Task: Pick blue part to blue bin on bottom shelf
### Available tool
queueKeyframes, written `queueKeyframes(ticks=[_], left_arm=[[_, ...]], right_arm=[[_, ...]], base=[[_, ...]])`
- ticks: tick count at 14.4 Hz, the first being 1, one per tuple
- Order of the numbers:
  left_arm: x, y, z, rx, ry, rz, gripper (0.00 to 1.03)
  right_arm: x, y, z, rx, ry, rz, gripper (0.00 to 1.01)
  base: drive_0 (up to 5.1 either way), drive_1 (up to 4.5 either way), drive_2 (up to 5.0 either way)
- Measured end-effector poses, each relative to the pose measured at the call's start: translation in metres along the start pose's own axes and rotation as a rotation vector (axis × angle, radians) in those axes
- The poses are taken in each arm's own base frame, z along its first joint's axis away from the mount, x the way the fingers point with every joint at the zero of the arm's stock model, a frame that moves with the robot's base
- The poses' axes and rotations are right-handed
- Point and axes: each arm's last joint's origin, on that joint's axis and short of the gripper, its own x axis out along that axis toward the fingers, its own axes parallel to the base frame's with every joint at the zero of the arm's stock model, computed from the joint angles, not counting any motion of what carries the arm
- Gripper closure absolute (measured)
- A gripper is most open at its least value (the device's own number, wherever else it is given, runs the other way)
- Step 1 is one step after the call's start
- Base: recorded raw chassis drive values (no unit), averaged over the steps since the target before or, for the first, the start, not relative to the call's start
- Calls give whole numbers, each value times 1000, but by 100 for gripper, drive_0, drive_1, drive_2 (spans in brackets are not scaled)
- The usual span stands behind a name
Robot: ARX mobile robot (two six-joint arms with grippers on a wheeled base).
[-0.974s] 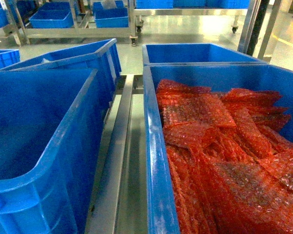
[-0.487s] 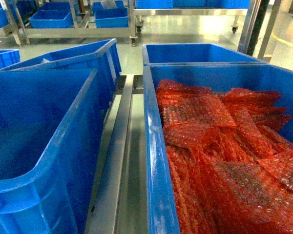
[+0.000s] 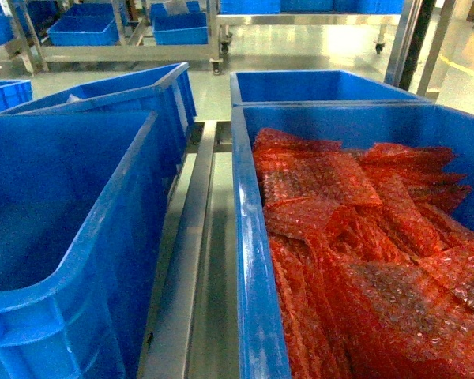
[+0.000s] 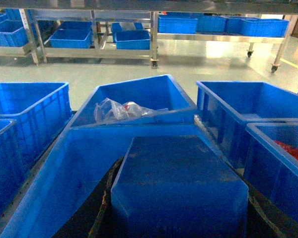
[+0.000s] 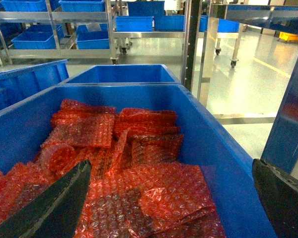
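A glossy pale-green concrete floor reflects overhead light beyond wheeled stainless-steel shelving racks stocked with blue plastic crates along the far side.

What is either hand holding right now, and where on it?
Left hand grips the blue part by its two side faces; right hand is open, holding nothing.

Blue bins flank a silver steel rail; bubble-textured red-orange wrap fills one.
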Motion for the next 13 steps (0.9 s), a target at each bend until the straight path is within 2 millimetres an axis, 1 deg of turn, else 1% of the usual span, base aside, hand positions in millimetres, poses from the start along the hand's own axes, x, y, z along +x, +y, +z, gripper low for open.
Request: queueKeyframes(ticks=[1,2,3,4,5,6,8,9,11,13], left_arm=[[0,0,0,0,0,0,59],[4,-3,-4,22,96,80,59],[23,-10,2,67,112,165,59],[52,-14,14,94,93,224,59],[75,-14,12,111,110,226,59],[93,-12,6,116,132,222,59],[124,-5,-4,118,176,191,59],[129,-2,-8,116,181,190,59],[133,0,-8,115,179,193,37],[133,1,-7,115,177,195,10]], right_arm=[[0,0,0,0,0,0,3],[0,0,0,0,0,0,3],[0,0,0,0,-2,0,3],[0,0,0,0,-1,0,3],[0,0,0,0,0,0,3],[0,0,0,0,0,0,3],[0,0,0,0,0,0,3],[0,0,0,0,0,0,3],[0,0,0,0,0,0,3],[0,0,0,0,0,0,3]], base=[[0,0,0],[0,0,0],[0,0,0],[0,0,0],[0,0,0],[0,0,0],[0,0,0],[0,0,0],[0,0,0],[0,0,0]])
